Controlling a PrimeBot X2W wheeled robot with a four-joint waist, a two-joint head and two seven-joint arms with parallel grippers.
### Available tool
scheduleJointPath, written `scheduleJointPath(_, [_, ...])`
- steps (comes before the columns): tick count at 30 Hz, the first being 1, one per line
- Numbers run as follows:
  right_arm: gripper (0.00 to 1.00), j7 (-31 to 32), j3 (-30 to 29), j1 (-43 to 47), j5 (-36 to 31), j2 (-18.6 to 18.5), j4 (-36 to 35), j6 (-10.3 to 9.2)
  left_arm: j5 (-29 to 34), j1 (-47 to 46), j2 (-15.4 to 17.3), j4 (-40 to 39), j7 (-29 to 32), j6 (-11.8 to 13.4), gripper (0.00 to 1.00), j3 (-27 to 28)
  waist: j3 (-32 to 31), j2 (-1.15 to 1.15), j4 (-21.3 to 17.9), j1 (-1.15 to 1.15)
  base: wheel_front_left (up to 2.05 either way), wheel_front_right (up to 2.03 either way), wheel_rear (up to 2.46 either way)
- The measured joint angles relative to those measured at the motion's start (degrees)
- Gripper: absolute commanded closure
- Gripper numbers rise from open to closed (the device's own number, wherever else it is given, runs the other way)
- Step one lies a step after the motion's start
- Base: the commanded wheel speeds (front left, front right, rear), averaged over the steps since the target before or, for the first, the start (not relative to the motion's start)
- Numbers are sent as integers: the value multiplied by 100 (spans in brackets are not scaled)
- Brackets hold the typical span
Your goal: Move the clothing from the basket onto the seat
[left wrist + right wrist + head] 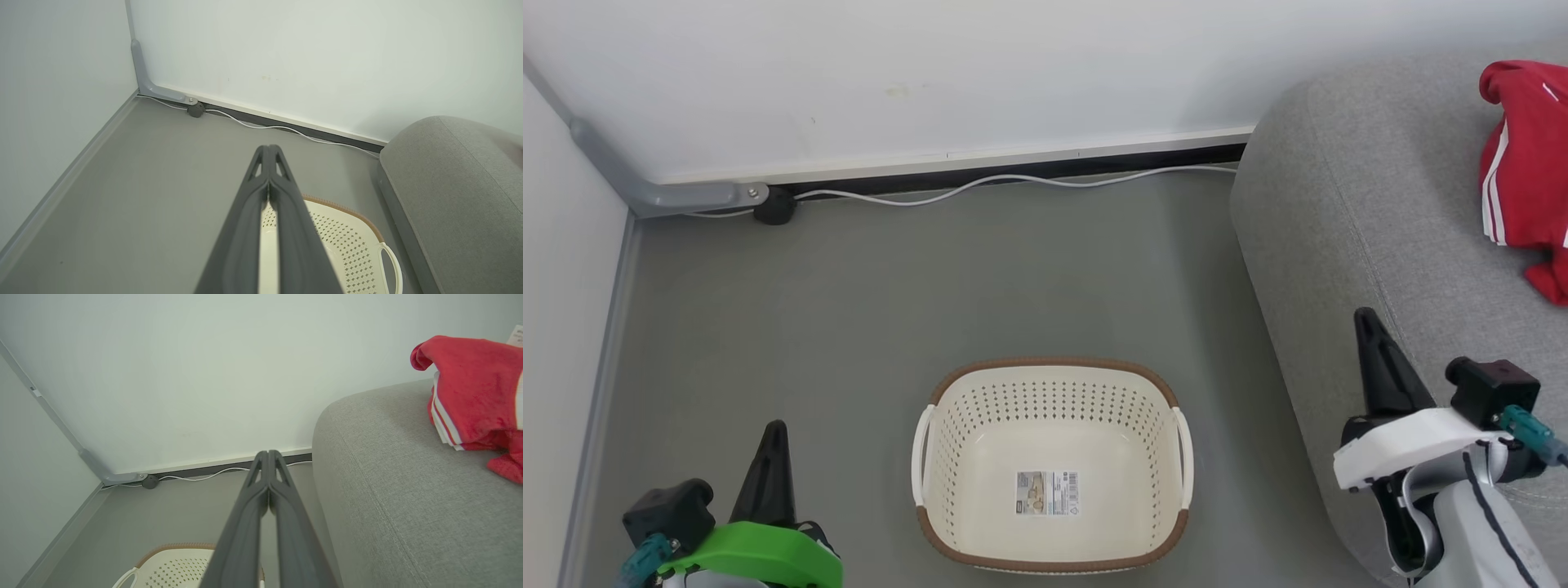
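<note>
Two pincers: left pincer (774,433) and right pincer (1366,331), each with fingers pressed together, gripping nothing.
Garments: red clothing (1523,180) lies on the grey seat (1339,245).
Container: cream basket (1054,362) stands on the floor (849,327) just beside the seat, label sticker (1046,492) inside.

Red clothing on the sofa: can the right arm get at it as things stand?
Probably yes. The right gripper sits by the sofa edge, and only bare grey cushion lies between it and the clothing. Its jaws are shut, so they must open first.
</note>
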Motion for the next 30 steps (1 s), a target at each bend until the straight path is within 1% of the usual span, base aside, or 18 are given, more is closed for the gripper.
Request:
scheduleJointPath(7, [100, 268, -271, -158, 515, 1, 181, 0, -514, -1, -24, 14, 108, -82, 100, 80, -35, 0, 5, 0, 0, 0, 0])
scheduleJointPath(12, [100, 427, -307, -172, 1032, 3, 222, 0, -790, -1, -47, 35, 171, -124, 100, 149, -60, 0, 3, 0, 0, 0, 0])
scheduleJointPath(30, [100, 920, -552, -196, 2448, 19, 294, 2, -1894, -18, -90, 182, 478, -294, 100, 396, -151, 0, -5, 0, 0, 0, 0])
